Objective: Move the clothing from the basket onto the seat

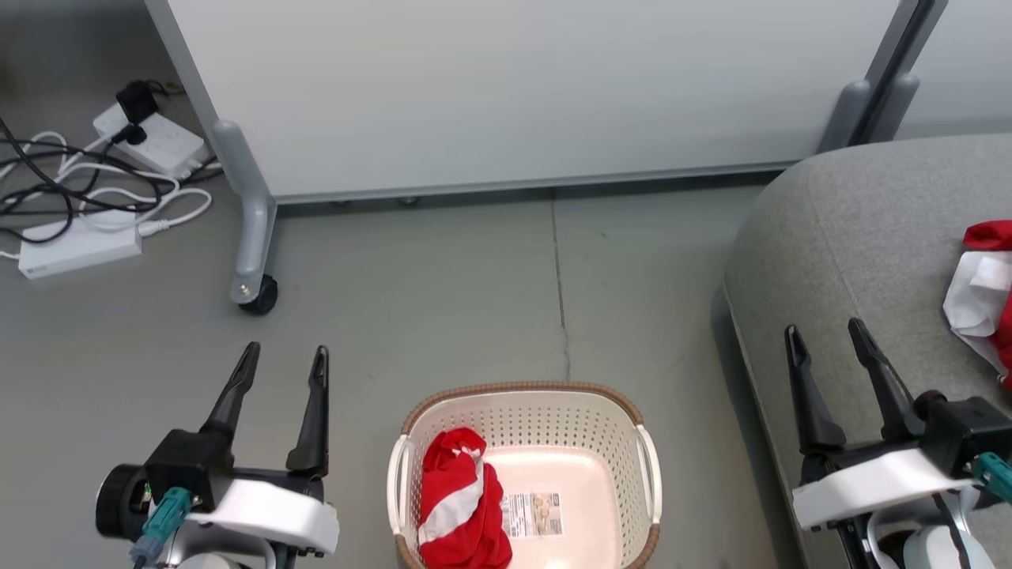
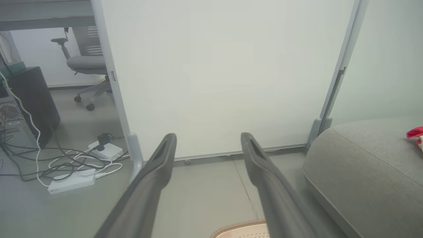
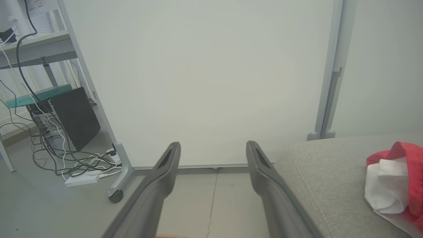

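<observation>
- Grey floor runs to a white panel at 12 o'clock; cables lie at 10 o'clock.
- Basket stands on the floor at 6 o'clock. A red garment is bunched against its 9 o'clock wall, with a sticker just beside it.
- Seat fills 3 o'clock; a second garment, red and white, lies on it.
- Left gripper hangs at 8 o'clock, fingers apart, empty.
- Right gripper hangs at 4 o'clock over the seat's edge, fingers apart, empty.
</observation>
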